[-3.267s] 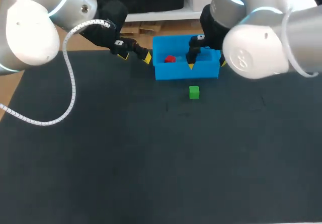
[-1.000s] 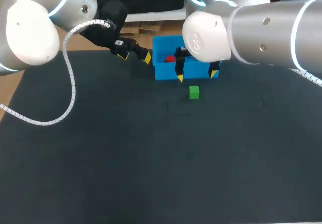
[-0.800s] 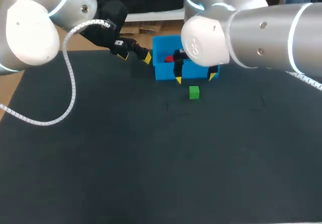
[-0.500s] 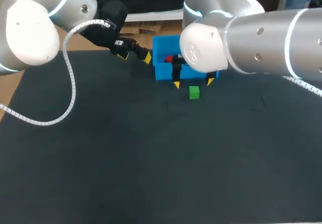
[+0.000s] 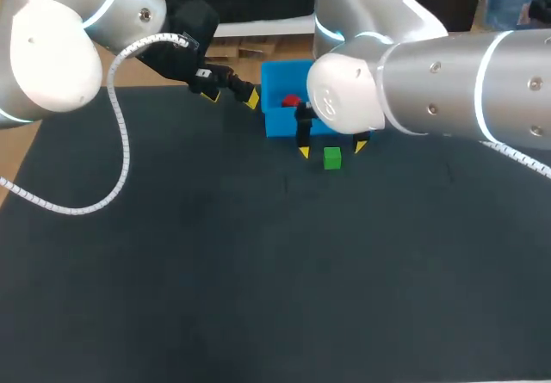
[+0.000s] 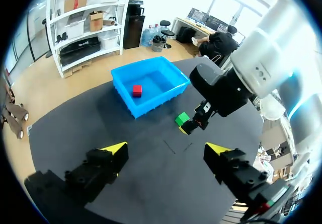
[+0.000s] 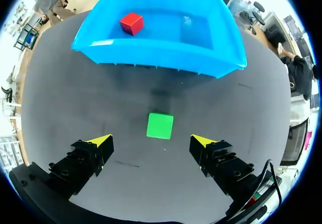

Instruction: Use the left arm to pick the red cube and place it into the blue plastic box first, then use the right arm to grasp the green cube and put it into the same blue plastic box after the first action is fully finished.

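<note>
The red cube (image 5: 291,101) (image 7: 131,22) (image 6: 136,90) lies inside the blue plastic box (image 5: 277,123) (image 7: 156,56) (image 6: 151,100) at the table's back. The green cube (image 5: 332,157) (image 7: 160,125) (image 6: 182,118) rests on the dark mat just in front of the box. My right gripper (image 5: 330,149) (image 7: 151,140) hangs open over the green cube, one yellow tip on each side of it, nothing held. My left gripper (image 5: 231,95) (image 6: 166,148) is open and empty, off to the left of the box.
The dark mat (image 5: 258,271) covers the table. My right arm's large wrist (image 5: 413,82) looms over the box's right half and hides it in the head view.
My right gripper has come forward from over the box's front wall to above the green cube. The left arm and both cubes have stayed put.
</note>
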Robot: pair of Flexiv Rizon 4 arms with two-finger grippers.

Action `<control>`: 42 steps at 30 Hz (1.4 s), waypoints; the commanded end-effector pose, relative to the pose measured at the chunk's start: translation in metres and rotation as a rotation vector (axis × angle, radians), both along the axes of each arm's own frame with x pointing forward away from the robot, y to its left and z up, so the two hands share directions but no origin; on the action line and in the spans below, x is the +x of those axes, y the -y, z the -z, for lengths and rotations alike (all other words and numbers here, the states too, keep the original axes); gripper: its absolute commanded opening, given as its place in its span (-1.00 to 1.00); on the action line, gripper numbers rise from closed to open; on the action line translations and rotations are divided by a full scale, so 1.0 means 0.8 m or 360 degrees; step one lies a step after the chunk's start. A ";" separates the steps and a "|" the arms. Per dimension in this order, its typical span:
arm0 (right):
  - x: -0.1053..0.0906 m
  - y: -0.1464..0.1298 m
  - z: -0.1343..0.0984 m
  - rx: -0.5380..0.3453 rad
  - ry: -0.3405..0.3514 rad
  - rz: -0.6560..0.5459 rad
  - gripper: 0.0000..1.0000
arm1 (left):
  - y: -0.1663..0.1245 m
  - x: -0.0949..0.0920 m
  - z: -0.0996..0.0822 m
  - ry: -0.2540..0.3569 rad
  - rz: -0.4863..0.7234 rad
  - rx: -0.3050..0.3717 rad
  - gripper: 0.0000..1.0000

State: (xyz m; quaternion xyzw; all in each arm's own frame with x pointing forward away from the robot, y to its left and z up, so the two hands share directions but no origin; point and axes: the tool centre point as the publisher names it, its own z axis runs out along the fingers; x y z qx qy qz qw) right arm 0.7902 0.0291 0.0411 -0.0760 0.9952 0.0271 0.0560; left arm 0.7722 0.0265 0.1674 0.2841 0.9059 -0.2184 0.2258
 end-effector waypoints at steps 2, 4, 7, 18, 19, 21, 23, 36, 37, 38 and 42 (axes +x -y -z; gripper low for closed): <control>0.012 -0.001 0.004 -0.0002 -0.0005 0.0002 1.00 | 0.001 0.000 -0.001 -0.0001 -0.0003 0.0004 1.00; 0.015 0.000 0.005 -0.0003 -0.0003 0.0004 1.00 | 0.001 0.000 -0.001 -0.0001 -0.0003 0.0004 1.00; 0.019 0.001 0.007 -0.0005 -0.0003 0.0006 1.00 | 0.001 0.000 -0.001 -0.0001 -0.0003 0.0004 1.00; 0.020 -0.002 0.020 -0.0020 -0.0009 -0.0011 1.00 | 0.001 0.000 -0.001 -0.0001 -0.0003 0.0004 1.00; 0.019 -0.002 0.021 -0.0021 -0.0007 -0.0009 1.00 | 0.001 0.000 -0.001 -0.0001 -0.0003 0.0004 1.00; 0.018 -0.003 0.024 -0.0022 -0.0008 -0.0006 1.00 | 0.001 0.000 -0.001 -0.0001 -0.0003 0.0004 1.00; 0.017 -0.003 0.027 -0.0027 -0.0007 -0.0004 1.00 | 0.001 0.000 -0.001 -0.0001 -0.0003 0.0004 1.00; 0.015 0.001 0.043 -0.0039 0.0018 0.0028 1.00 | 0.001 0.000 -0.001 -0.0001 -0.0003 0.0004 1.00; 0.015 0.001 0.044 -0.0035 0.0021 0.0037 1.00 | 0.001 0.000 -0.001 -0.0001 -0.0003 0.0004 1.00; 0.015 0.002 0.045 -0.0031 0.0024 0.0042 1.00 | 0.001 0.000 -0.001 -0.0001 -0.0003 0.0004 1.00; 0.015 0.005 0.048 -0.0021 0.0030 0.0068 1.00 | 0.001 0.000 -0.001 -0.0001 -0.0003 0.0004 1.00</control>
